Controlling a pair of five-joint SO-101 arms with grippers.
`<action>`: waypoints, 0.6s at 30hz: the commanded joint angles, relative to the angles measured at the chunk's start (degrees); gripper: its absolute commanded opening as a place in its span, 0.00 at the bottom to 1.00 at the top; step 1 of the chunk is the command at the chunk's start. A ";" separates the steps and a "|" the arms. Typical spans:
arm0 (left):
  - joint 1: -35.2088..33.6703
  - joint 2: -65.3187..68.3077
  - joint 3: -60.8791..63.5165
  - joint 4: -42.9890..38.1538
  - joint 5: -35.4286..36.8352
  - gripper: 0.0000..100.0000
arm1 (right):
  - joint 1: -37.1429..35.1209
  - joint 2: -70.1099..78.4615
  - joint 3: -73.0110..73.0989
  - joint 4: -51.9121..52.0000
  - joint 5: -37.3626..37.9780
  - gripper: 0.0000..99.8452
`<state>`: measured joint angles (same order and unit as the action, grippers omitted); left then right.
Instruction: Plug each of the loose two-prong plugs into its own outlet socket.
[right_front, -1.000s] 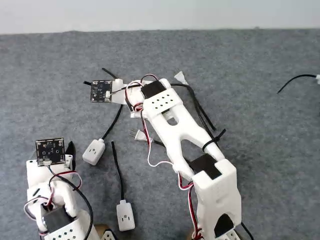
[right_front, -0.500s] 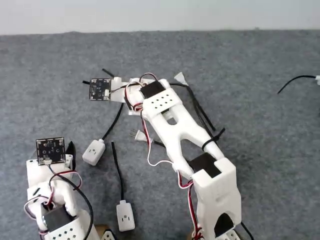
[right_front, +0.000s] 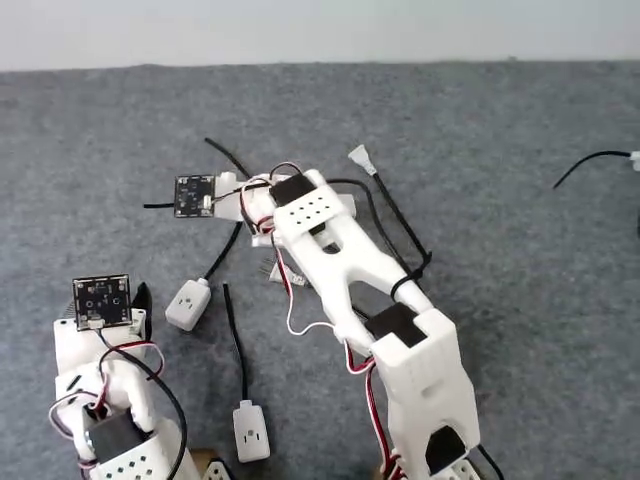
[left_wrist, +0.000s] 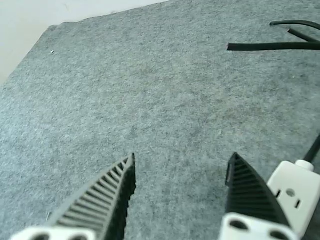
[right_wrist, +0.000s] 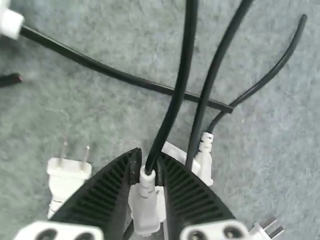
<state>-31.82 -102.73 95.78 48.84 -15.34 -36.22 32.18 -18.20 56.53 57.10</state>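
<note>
- Grey felt mat (right_front: 520, 300) covers the whole table, with a pale wall along its far edge.
- From above, the right arm (right_front: 345, 265) lies stretched across the middle of the mat. Its wrist is over a tangle of white plugs and black leads, and its own body hides the jaws.
- The left arm (right_front: 105, 400) sits folded at the near corner.
- The right wrist view shows what the arm hides from above. The right gripper (right_wrist: 148, 155) is nearly closed, its ribbed jaws pinching the neck of a white plug (right_wrist: 144, 202) where the black cord (right_wrist: 180, 85) enters it.
- In the left wrist view, the left gripper (left_wrist: 183, 159) is spread wide over bare mat and holds nothing.
- An outlet socket (left_wrist: 295, 192) lies just beside one of the left gripper's fingers. From above it rests between the two arms (right_front: 187, 302).
- A second outlet socket (right_front: 250, 430) lies nearer the arms' bases, face up, with nothing plugged in.
- A loose two-prong plug (right_wrist: 69, 175) lies flat just beside the right gripper, prongs pointing away from it.
- Another plug (right_wrist: 204, 152) lies close against the other side of the jaws.
- A further plug (right_front: 360, 156) lies on the far side of the tangle, well apart from both sockets.
</note>
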 joint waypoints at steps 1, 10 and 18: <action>-0.09 -0.09 -0.48 -1.32 -0.53 0.28 | -1.71 -0.75 -0.35 0.13 -2.90 0.01; -0.09 -0.09 -0.40 -1.58 -0.53 0.28 | -1.89 -1.89 -1.05 0.22 -5.89 0.01; -0.09 -0.09 -0.31 -1.58 -0.53 0.28 | 0.57 -9.45 -1.67 0.57 -7.74 0.01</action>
<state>-31.74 -102.73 95.78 48.84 -15.34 -37.45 28.84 -18.20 56.79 51.38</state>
